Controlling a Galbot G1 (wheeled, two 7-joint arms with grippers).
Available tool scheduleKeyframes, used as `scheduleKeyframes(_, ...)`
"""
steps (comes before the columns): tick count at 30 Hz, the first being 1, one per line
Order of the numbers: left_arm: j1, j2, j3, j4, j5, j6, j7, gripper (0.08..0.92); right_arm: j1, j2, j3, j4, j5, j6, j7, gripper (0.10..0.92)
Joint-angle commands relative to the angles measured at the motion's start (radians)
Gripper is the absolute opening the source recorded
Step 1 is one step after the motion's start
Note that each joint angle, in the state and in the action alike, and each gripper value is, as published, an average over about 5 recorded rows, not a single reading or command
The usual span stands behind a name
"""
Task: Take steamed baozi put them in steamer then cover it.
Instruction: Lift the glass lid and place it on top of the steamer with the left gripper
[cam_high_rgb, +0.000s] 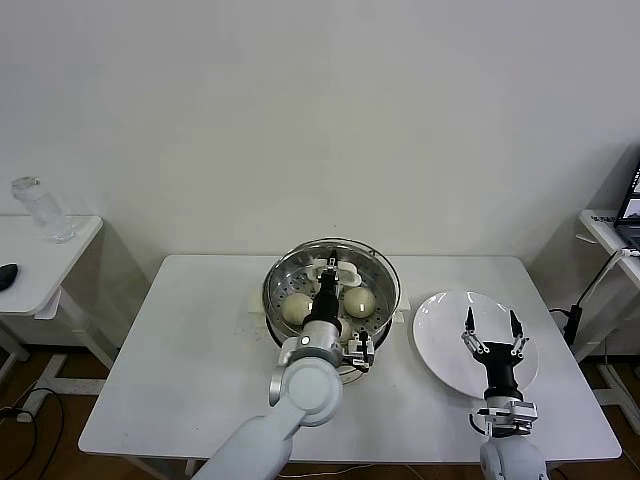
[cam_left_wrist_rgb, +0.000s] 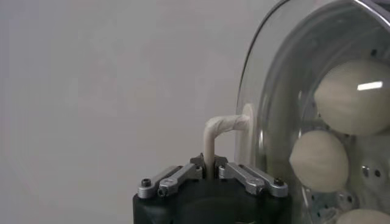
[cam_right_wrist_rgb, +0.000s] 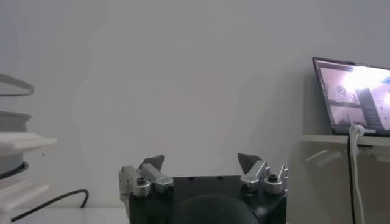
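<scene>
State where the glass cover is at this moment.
In the head view the glass cover sits over the steamer at table centre, above the baozi; the left gripper grips its white handle, left of the white plate.

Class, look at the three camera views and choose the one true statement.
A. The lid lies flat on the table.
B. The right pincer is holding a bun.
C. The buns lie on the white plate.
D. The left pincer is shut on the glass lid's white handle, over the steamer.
D: in the left wrist view, the left pincer is closed on the handle of the lid, held over the steamer; the right pincer is open and empty above the plate.
</scene>
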Motion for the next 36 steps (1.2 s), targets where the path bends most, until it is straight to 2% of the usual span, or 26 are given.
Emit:
scheduleKeyframes(1, 0.000, -0.006, 0.006, 0.019, 0.030, -0.001, 0.013, 0.197, 0.000, 0.000, 0.000, -0.002, -0.002, 0.003, -0.003, 0.823)
scheduleKeyframes(36, 0.019, -0.046, -0.020, 0.051, 0.034, 0.017, -0.004, 0.197, 0.006, -0.002, 0.001, -0.009, -0.016, 0.016, -0.010, 0.823)
